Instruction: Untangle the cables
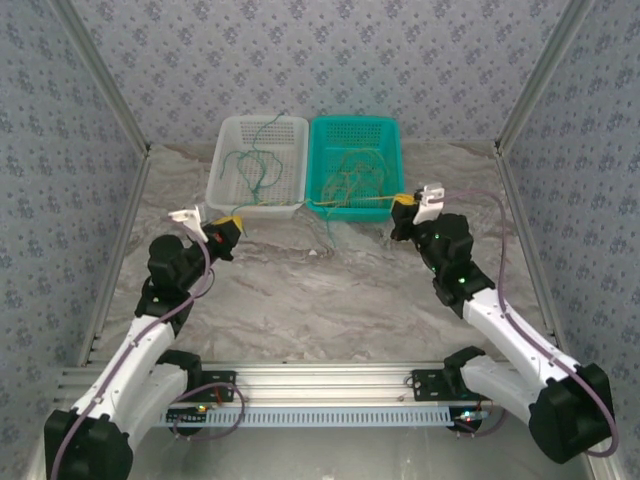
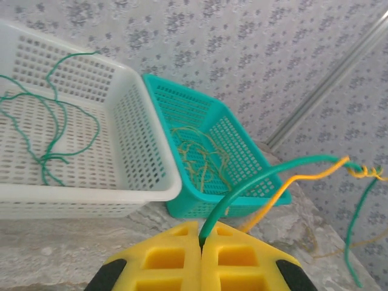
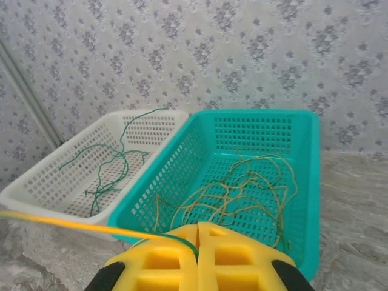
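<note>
Left wrist: left gripper [image 2: 200, 244] shut on green cable [image 2: 267, 172], yellow cable [image 2: 295, 179] just beside.
Right gripper [image 3: 197, 244] pinching the yellow cable; green strands [image 2: 57, 121] in white basket [image 2: 91, 195], yellow-tan strands [image 2: 203, 157] in teal basket [image 2: 242, 205].

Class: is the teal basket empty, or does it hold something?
Not empty: the teal basket holds a loose tangle of yellow-tan cables.

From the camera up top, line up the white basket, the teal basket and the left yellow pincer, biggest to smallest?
1. white plastic mesh basket and teal plastic mesh basket: they look alike, so a tie.
2. left yellow pincer: much smaller.
</note>
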Motion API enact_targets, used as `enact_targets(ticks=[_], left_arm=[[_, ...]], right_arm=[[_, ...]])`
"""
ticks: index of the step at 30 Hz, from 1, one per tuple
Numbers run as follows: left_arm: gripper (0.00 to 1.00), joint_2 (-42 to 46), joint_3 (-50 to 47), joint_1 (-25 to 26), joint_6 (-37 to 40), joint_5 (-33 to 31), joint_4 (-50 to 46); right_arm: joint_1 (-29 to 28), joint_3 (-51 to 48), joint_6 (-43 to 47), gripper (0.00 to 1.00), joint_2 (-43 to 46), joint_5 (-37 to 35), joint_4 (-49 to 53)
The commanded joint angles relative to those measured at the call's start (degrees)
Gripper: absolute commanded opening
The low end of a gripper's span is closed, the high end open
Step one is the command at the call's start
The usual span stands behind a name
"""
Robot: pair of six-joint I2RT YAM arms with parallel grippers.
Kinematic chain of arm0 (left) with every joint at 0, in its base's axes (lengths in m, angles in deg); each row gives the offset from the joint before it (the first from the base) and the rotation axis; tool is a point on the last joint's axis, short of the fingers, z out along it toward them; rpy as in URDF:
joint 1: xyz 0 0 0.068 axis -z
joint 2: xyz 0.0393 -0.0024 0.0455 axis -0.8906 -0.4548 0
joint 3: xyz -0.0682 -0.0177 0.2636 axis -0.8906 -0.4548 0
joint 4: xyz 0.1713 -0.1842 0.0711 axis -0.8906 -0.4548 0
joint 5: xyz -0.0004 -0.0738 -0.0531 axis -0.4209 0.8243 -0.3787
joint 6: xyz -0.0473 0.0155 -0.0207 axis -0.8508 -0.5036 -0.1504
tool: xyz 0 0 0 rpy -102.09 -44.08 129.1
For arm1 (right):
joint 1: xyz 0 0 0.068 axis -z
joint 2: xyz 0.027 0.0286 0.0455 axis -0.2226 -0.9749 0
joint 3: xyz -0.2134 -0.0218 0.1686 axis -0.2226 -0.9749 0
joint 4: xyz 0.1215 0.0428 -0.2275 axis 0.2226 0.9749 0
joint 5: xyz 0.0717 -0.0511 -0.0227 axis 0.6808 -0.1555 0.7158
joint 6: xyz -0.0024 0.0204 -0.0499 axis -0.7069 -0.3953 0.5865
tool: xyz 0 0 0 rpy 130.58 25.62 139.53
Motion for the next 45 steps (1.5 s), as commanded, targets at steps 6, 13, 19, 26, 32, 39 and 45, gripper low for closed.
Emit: enact_targets(ticks=[6, 13, 19, 26, 32, 39, 45], left_arm=[[0.00, 2.9, -1.2, -4.9, -1.1, -7.6, -3.1], [0.00, 5.6, -2.4, -8.8, -2.6, -12.1, -5.7], [0.00, 8.3, -4.1, -10.9, -3.4, -13.1, -6.6], [0.00, 12.3, -5.1, -11.4, -3.4, -17.1, -9.7], [0.00, 14.0, -5.7, -11.8, -3.4, -15.4, -9.3], [0.00, 14.4, -2.0, -11.8, -0.9, -11.7, -10.3], [0.00, 5.4, 10.0, -10.7, 1.5, -16.4, -19.7]], right_arm=[[6.0, 0.9, -4.0, 0.00, 7.8, -1.7, 10.2], [10.5, 1.7, -7.0, 0.00, 12.9, -2.0, 15.3], [13.1, 2.4, -9.0, 0.00, 16.6, -0.9, 18.0], [13.3, 4.9, -9.2, 0.00, 18.9, -2.2, 21.1], [13.4, 6.6, -9.3, 0.00, 19.9, 1.1, 21.4], [13.1, 6.6, -8.6, 0.00, 19.4, 5.4, 20.9], [12.7, 5.6, -9.7, 0.00, 18.9, 5.5, 19.8]])
